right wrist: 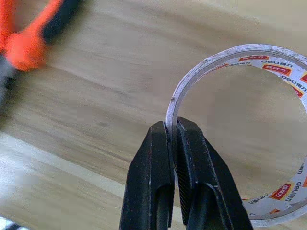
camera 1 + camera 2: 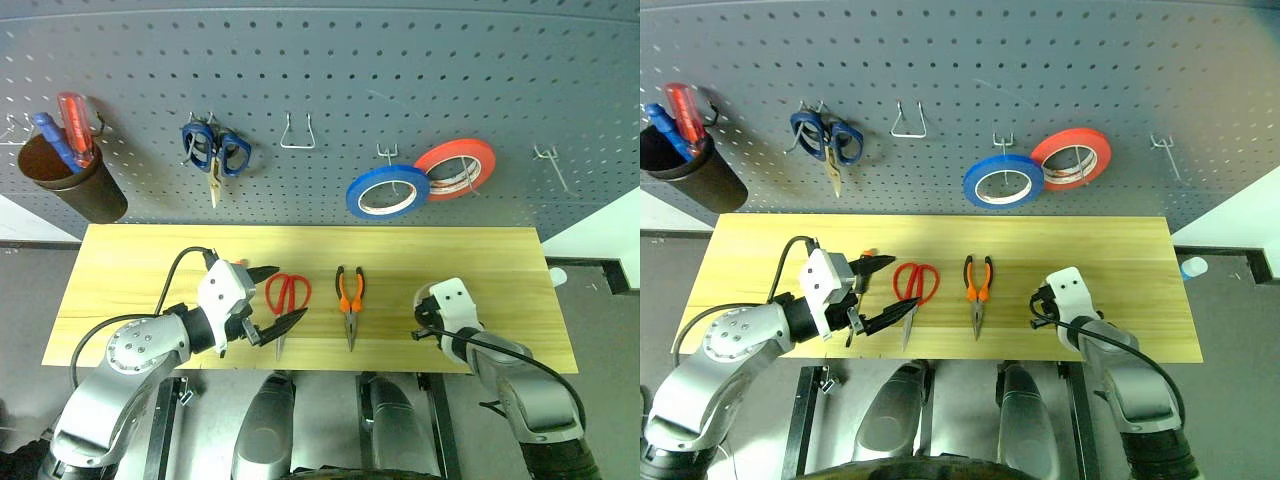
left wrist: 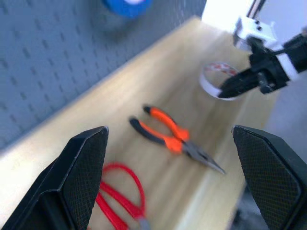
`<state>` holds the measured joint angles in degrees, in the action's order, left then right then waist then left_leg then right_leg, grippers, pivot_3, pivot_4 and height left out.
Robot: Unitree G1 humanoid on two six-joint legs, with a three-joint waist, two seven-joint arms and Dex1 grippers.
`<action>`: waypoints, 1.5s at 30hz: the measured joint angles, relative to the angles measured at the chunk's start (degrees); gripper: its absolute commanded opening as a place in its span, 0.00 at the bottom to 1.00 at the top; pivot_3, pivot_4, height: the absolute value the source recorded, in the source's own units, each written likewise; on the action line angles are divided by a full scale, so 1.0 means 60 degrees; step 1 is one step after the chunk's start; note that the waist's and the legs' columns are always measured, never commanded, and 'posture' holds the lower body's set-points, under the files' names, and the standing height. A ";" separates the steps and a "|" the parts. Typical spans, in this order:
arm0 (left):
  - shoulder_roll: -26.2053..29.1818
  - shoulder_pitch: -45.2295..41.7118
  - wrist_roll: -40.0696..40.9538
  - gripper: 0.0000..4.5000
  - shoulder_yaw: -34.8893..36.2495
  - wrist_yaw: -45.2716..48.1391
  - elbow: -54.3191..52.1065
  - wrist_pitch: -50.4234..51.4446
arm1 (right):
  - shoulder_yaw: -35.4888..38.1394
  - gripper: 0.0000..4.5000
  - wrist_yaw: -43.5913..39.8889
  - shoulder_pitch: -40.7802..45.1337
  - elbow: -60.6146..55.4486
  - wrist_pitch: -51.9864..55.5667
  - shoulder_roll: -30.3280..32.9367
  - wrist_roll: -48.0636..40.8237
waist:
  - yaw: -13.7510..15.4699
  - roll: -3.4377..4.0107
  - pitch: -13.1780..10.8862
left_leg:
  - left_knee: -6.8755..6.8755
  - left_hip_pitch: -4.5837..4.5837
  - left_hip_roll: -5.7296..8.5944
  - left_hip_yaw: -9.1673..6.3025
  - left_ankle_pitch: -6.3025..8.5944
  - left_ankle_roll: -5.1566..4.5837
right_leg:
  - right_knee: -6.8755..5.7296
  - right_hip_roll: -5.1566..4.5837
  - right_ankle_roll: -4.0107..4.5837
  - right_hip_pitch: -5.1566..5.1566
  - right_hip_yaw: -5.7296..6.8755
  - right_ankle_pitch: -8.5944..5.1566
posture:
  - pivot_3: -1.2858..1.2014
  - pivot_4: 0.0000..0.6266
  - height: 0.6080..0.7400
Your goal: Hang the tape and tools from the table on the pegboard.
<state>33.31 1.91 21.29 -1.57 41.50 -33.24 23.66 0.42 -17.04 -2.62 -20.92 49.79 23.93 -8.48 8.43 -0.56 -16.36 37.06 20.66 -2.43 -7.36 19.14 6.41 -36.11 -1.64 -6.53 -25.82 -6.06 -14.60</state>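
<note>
1. Right gripper (image 1: 171, 139): fingers pressed together on the wall of the tape (image 1: 268, 62), one finger inside the ring and one outside. In the left eye view this gripper (image 2: 418, 332) sits at lower right of the frame, over the near right part of the table (image 2: 130, 270).
2. Left gripper (image 2: 278, 297): fingers spread wide, nothing between them. It stands at lower left of centre, just left of the red-handled scissors (image 2: 285, 300).
3. Scissors: flat on the table, handles toward the pegboard (image 2: 330, 70), blades toward the near edge.
4. Pliers (image 2: 349, 300): flat on the table, just right of the scissors, orange-and-black handles toward the pegboard, apart from both grippers.
5. Pegboard, upper half of the frame: blue roll (image 2: 388, 191) and red-orange roll (image 2: 456, 168) hang side by side at right of centre, overlapping; blue-handled scissors (image 2: 214, 150) hang at upper left.
6. Far left: a dark cup (image 2: 75, 185) on the board holds a red and a blue screwdriver.
7. An orange tip shows beside the left gripper in the right eye view; I cannot tell what it is.
</note>
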 measured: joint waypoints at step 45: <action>-0.2019 -0.2869 -0.1335 0.96 -0.1185 0.0978 0.5164 -0.5074 | 0.2211 0.00 0.2010 0.0373 -0.0060 -0.5270 -0.1518 0.0679 | -0.0767 0.0187 0.1993 | 0.0000 -0.0389 0.0006 0.0007 0.0037 -0.0079 | 0.0100 0.0014 0.0028 0.0450 -0.0017 0.0020 | 0.61 0.00 1.00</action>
<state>21.19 -15.30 13.28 -8.69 47.37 -2.26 -6.78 13.69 -4.98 -0.38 -21.28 18.17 14.82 -4.41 3.83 0.57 -4.40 37.06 18.32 -2.39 -7.32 19.36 5.94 -35.51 -1.56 -6.36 -23.13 -6.16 -14.48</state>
